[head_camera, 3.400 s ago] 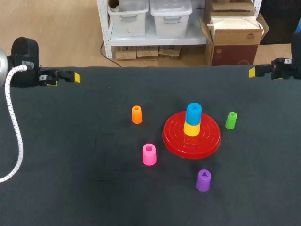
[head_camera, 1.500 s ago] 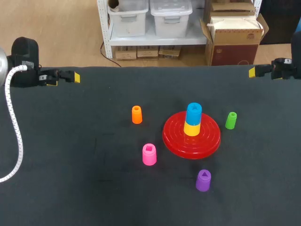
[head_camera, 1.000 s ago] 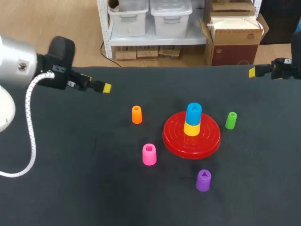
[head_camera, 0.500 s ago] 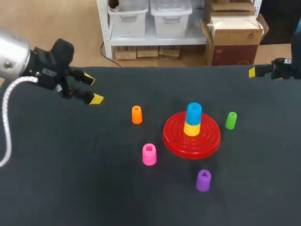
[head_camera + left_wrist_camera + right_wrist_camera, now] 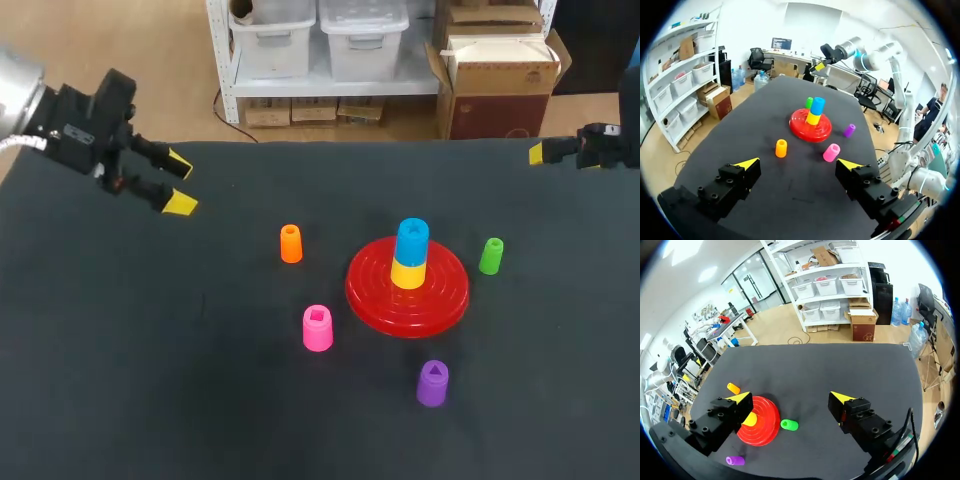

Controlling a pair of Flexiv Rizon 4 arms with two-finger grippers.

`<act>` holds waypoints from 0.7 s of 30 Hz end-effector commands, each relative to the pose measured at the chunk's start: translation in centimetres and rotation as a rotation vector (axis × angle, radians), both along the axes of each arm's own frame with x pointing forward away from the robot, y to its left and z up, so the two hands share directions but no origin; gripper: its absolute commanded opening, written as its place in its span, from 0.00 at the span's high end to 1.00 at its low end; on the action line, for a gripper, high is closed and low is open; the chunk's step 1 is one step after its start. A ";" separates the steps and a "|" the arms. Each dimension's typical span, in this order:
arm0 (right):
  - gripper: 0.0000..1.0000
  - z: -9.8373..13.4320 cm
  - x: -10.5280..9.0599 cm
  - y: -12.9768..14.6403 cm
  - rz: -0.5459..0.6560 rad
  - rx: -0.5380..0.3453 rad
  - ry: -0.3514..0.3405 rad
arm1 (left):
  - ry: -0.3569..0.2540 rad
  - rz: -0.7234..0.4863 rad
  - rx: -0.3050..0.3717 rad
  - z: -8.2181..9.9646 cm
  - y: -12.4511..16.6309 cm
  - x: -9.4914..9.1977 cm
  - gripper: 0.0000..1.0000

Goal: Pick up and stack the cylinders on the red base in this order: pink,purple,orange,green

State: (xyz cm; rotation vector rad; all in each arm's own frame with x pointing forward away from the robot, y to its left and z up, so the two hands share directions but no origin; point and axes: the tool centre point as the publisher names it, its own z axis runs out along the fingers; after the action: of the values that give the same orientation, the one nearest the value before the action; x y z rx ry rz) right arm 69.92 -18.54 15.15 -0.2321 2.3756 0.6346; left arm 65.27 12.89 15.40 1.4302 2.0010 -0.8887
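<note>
Looking down in the head view, can see the left gripper (image 5: 180, 182) up by the far left corner of the table (image 5: 150, 400), leaning in toward the middle, claw wide and holding nothing. Can spot only one yellow tip of the right gripper (image 5: 545, 152) at the far right corner from up there; going by the right wrist view, wide open too, with nothing in it. Near the middle of the table, a bit toward the right edge: the red base (image 5: 445, 300), with a yellow cylinder (image 5: 407, 272) on it and a blue cylinder (image 5: 412, 240) on top of that. Just beside the base toward the right edge, not touching: the green cylinder (image 5: 491, 256). Near the base toward the far left: the orange cylinder (image 5: 291, 243). Near it toward the near left: the pink cylinder (image 5: 317, 328). Near it toward the near edge: the purple cylinder (image 5: 432, 383). Can make out a square hole on top of the pink one and a three-corner hole on the purple one from above only. Can find the pink one in the head and left wrist views, not in the right wrist view. From the left wrist view, all of these ahead of the wide fingers.
</note>
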 end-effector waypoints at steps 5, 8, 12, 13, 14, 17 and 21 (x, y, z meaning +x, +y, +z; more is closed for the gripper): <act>0.00 0.0 0.0 0.0 0.000 0.000 0.000 | -0.027 -0.015 -0.014 -0.2 0.7 -1.6 0.00; 0.00 0.0 0.0 0.0 0.000 0.000 0.000 | -0.037 -0.039 -0.007 -0.3 0.8 -2.0 0.00; 0.00 0.0 0.0 0.0 0.000 0.000 0.000 | -0.044 -0.069 -0.012 0.0 0.7 -2.5 0.00; 0.00 0.0 0.0 0.0 0.000 0.000 0.000 | -0.044 -0.069 -0.012 0.0 0.8 -2.6 0.00; 0.00 0.0 0.0 0.0 0.000 0.000 0.000 | -0.045 -0.070 -0.012 0.0 0.8 -2.6 0.00; 0.00 0.0 0.0 0.0 0.000 0.000 0.000 | -0.019 -0.066 -0.019 -0.1 0.8 -2.8 0.00; 0.00 0.0 0.0 0.0 0.000 0.000 0.000 | -0.021 -0.043 -0.011 -0.1 0.8 -2.8 0.00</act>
State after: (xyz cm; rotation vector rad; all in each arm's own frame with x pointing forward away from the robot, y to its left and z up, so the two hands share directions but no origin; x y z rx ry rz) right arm 69.92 -18.53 15.15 -0.2322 2.3756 0.6346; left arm 62.59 13.75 15.32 1.4755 1.9548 -0.9011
